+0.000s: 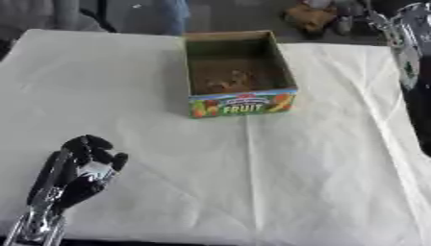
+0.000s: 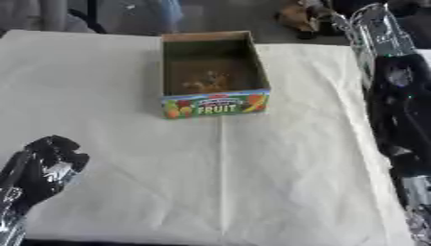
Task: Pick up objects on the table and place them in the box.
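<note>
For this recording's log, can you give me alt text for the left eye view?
An open cardboard box with FRUIT printed on its front stands on a white tablecloth, holding something small and brownish. The robot's black left hand rests at the lower left with its fingers curled and holding a small whitish, shiny object. The right arm runs along the right edge.

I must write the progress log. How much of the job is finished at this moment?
Probably nearly done: something small and brownish already lies inside the box, and no loose object shows on the white cloth. The left hand, curled at lower left, holds a small whitish, shiny object. The right arm runs along the right edge; its hand is hidden.
</note>
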`<act>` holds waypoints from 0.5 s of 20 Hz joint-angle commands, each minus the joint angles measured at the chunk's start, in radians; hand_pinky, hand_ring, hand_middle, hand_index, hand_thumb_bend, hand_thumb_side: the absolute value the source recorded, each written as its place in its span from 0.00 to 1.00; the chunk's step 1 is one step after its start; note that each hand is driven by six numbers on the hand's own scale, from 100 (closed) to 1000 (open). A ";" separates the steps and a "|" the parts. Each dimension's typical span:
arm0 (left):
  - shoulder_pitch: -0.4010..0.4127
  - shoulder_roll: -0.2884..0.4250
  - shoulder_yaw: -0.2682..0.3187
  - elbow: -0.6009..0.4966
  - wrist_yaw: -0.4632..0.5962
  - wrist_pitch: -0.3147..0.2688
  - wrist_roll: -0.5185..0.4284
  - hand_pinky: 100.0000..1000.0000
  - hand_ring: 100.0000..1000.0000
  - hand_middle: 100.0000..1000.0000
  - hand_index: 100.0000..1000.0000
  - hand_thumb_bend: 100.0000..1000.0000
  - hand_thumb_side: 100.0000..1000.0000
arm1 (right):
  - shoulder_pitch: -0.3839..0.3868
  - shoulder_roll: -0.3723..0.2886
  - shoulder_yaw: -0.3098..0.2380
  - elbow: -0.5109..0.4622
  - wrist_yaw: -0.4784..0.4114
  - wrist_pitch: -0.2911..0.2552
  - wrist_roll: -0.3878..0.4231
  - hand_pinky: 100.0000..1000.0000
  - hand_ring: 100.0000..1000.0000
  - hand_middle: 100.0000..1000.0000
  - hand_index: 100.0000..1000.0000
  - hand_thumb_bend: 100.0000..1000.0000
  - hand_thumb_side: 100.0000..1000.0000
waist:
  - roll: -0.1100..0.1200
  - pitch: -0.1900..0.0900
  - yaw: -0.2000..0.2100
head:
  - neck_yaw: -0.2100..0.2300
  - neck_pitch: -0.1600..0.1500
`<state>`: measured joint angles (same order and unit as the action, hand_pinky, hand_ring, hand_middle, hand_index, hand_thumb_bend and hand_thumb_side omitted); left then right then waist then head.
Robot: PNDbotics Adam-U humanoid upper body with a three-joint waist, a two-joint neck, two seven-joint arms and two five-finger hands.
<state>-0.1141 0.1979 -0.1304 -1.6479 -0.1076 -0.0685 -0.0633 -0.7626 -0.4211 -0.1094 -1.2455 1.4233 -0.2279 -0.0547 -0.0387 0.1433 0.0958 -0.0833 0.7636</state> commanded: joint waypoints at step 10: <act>-0.005 0.026 0.017 -0.015 -0.005 -0.001 0.016 0.52 0.48 0.51 0.53 0.55 0.34 | 0.426 0.099 -0.022 -0.391 -0.473 0.170 -0.134 0.83 0.86 0.85 1.00 0.00 0.00 | -0.008 -0.008 -0.046 | 0.021 0.004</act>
